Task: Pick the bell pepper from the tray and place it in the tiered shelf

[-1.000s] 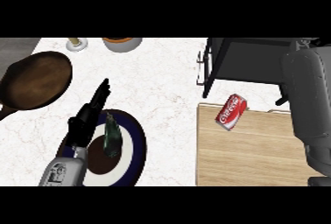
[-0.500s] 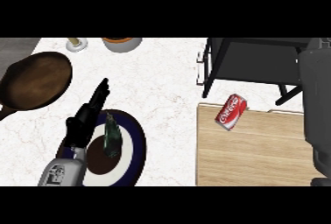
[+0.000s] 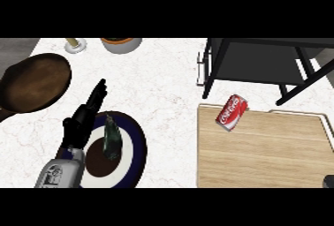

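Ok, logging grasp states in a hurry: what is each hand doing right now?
Left hand: open, fingers straight, holding nothing, beside the plate.
Right hand: not visible apart from a dark bit at the lower right edge, so it cannot be told.

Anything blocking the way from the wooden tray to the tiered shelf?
Nothing visible does. The tiered shelf stands directly behind the wooden tray, bare counter between. Only a red soda can lies on the tray, at its far left corner; I see no bell pepper there.
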### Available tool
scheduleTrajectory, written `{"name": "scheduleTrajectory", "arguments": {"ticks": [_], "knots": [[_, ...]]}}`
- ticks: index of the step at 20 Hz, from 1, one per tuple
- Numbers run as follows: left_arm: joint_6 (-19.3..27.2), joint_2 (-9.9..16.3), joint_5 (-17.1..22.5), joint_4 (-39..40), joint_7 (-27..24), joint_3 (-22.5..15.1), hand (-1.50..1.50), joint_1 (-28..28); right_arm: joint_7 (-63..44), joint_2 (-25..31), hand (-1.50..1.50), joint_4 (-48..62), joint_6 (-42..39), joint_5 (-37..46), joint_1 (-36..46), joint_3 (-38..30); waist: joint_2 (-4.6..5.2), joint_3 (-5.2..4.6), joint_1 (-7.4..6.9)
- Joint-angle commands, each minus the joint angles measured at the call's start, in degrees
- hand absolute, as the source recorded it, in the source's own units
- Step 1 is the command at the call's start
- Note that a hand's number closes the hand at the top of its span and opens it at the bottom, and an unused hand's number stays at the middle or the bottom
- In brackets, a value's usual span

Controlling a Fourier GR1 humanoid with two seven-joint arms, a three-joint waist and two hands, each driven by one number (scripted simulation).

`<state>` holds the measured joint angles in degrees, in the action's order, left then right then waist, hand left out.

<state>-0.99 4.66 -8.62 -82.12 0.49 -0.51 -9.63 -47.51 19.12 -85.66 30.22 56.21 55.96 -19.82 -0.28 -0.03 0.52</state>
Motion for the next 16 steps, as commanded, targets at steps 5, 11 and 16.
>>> {"name": "scheduleTrajectory", "arguments": {"ticks": [5, 11, 16], "knots": [[-0.55, 0.40, 0.78, -0.44, 1.15, 0.72, 0.00, 0.90, -16.10, 5.83, -1.50, -15.58, -14.81, -3.72, -3.95, -8.34, -0.48, -0.01, 1.31], [0.73, 0.12, 0.03, -1.28, -0.05, 0.84, 0.00, 2.80, -16.22, 10.39, -1.50, -30.06, -28.47, -16.84, -20.55, -17.86, -0.67, 0.08, 2.75], [1.10, -0.72, 0.40, -2.39, 0.72, 0.68, 0.00, 2.68, -13.25, 14.11, -1.50, -35.99, -38.43, -30.84, -31.44, -30.05, -0.68, 0.13, 3.01]]}}
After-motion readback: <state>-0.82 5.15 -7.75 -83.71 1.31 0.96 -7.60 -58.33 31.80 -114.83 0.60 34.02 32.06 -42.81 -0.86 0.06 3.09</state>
